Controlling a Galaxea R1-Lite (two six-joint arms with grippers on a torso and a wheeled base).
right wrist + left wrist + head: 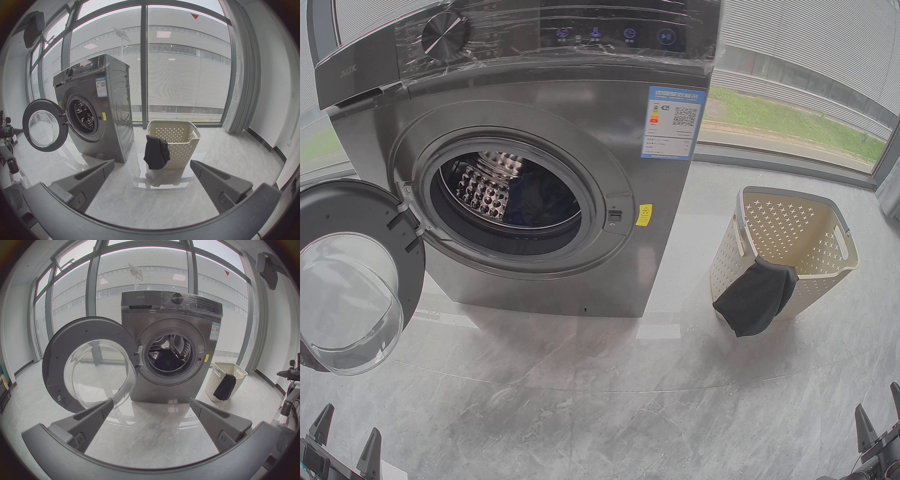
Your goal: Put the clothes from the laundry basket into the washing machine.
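holding nothing, my left gripper (151, 401) and right gripper (152, 162) agape | dark garment (756, 300) waits on laundry basket (787, 225) rim | washing machine (656, 275) open

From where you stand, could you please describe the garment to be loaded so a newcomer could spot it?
Right of the grey washing machine stands a cream laundry basket. Over its near rim hangs a black cloth, the only dark item on it.

**Matte grey grippers with wedge fingers**

The left gripper (150, 403) and right gripper (152, 163) are dark grey. Each has two tapered, wedge-shaped fingers (89, 419) with ribbed inner faces, a round screw (79, 438) near each base, and a curved grey bracket (150, 469).
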